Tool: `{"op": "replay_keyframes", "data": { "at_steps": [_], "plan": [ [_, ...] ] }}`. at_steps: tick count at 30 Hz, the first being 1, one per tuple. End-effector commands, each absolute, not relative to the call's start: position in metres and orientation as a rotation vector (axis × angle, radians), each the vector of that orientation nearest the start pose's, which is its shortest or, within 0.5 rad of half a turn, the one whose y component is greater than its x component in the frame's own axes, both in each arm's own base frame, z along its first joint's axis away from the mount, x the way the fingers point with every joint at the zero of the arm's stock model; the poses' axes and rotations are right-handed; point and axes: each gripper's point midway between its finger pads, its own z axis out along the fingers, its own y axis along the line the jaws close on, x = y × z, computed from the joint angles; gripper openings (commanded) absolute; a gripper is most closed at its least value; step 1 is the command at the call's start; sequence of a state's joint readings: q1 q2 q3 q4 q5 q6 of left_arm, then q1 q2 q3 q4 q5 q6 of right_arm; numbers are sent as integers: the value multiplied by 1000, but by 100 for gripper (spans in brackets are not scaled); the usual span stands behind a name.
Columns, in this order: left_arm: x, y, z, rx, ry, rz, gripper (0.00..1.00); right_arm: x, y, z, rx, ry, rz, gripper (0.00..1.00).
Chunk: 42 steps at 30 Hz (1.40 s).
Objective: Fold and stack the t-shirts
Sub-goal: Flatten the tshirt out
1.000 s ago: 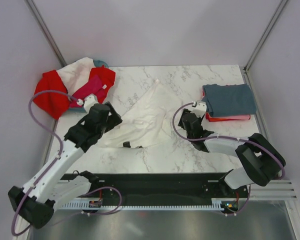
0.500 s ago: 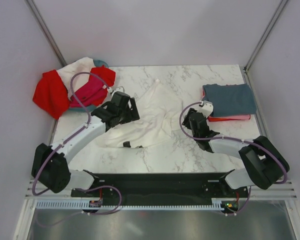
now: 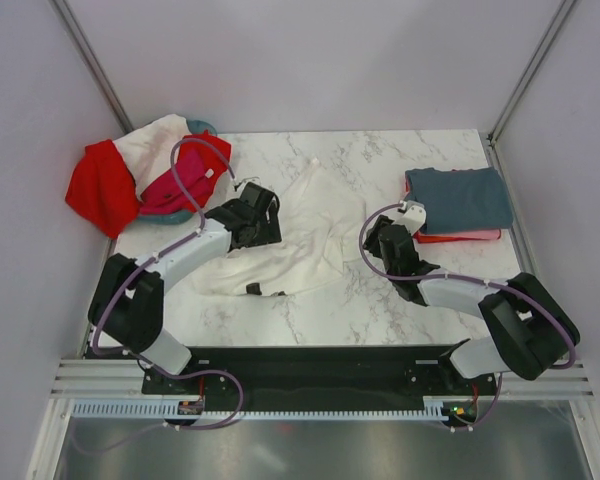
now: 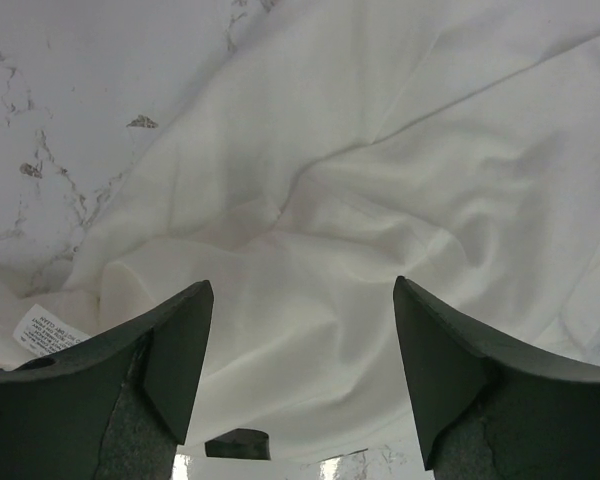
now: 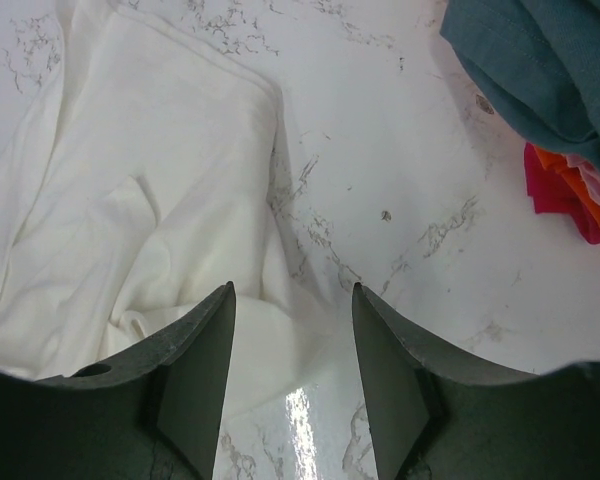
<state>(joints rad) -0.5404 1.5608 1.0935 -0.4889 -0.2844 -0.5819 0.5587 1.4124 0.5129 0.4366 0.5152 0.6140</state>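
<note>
A crumpled white t-shirt [image 3: 295,240] lies spread on the marble table [image 3: 380,160]. It fills the left wrist view [image 4: 380,200] and shows at the left of the right wrist view [image 5: 130,210]. My left gripper [image 3: 265,222] is open and hovers over the shirt's left part, holding nothing. My right gripper [image 3: 380,250] is open just right of the shirt's right edge. A slate grey-blue shirt [image 3: 458,198] lies folded on coral and magenta shirts [image 3: 460,237] at the right. Red, white and magenta shirts [image 3: 145,175] are heaped at the far left.
A teal basket [image 3: 198,127] peeks out under the heap at the table's back left corner. A metal frame post [image 3: 525,70] rises at the back right. The folded stack also shows at the top right of the right wrist view [image 5: 540,60].
My left gripper has moved right and down over the white shirt. My right gripper has shifted slightly right.
</note>
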Motion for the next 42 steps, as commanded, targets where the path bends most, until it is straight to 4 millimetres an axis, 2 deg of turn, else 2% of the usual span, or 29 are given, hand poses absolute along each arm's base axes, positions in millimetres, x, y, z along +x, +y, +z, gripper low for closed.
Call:
{"op": "replay_keyframes", "data": {
  "at_steps": [1, 4, 6, 7, 8, 9, 10, 11, 12, 13, 14, 16, 18, 20, 22, 27, 31, 34, 35, 37, 38, 39, 40, 42],
  "plan": [
    [329, -157, 76, -144, 2513, -13, 79, 358, 147, 99, 398, 1886, 299, 58],
    [316, -152, 64, -163, 2546, -4, 67, 357, 147, 100, 400, 1882, 304, 58],
    [304, -139, 56, -214, 2559, 55, 60, 356, 146, 100, 401, 1883, 302, 58],
    [303, -131, 65, -240, 2519, 73, 58, 356, 146, 100, 401, 1884, 304, 58],
    [293, -121, 59, -256, 2524, 106, 56, 356, 145, 100, 407, 1882, 304, 58],
    [289, -118, 62, -287, 2505, 96, 50, 356, 145, 100, 407, 1882, 304, 58],
    [286, -116, 73, -303, 2473, 63, 45, 356, 144, 99, 409, 1883, 301, 58],
    [284, -115, 78, -316, 2454, 44, 39, 356, 145, 100, 408, 1881, 306, 58],
    [277, -110, 77, -332, 2450, 38, 20, 355, 145, 100, 410, 1881, 309, 58],
    [276, -108, 83, -341, 2430, 27, 9, 356, 145, 101, 414, 1878, 311, 58],
    [273, -105, 97, -362, 2379, -10, 2, 355, 145, 100, 410, 1880, 317, 58],
    [270, -97, 113, -403, 2327, -29, 2, 355, 145, 99, 414, 1881, 319, 58],
    [266, -86, 136, -485, 2242, -71, 2, 355, 146, 100, 412, 1882, 319, 58],
    [260, -67, 158, -581, 2142, -77, 2, 355, 146, 100, 414, 1880, 321, 59],
    [256, -52, 166, -668, 2069, -82, 2, 355, 146, 101, 414, 1879, 325, 59],
    [243, -20, 174, -847, 1966, -83, 2, 354, 145, 100, 416, 1881, 322, 59],
    [220, 12, 175, -1056, 1844, 6, 2, 354, 144, 100, 421, 1881, 319, 59],
    [209, 21, 175, -1129, 1766, -11, 2, 354, 143, 100, 426, 1877, 319, 59],
    [207, 23, 173, -1137, 1757, -13, 4, 354, 142, 100, 429, 1878, 318, 59],
    [207, 22, 176, -1131, 1749, -32, 26, 354, 143, 100, 429, 1878, 323, 59],
    [209, 20, 178, -1097, 1766, -26, 43, 354, 145, 100, 423, 1882, 331, 59],
    [216, 13, 182, -1060, 1780, -56, 69, 355, 147, 101, 419, 1880, 339, 59],
    [220, 9, 183, -1014, 1809, -53, 77, 355, 148, 99, 411, 1888, 343, 60],
    [231, -5, 183, -891, 1923, -39, 84, 356, 153, 97, 395, 1901, 357, 60]
  ]
}}
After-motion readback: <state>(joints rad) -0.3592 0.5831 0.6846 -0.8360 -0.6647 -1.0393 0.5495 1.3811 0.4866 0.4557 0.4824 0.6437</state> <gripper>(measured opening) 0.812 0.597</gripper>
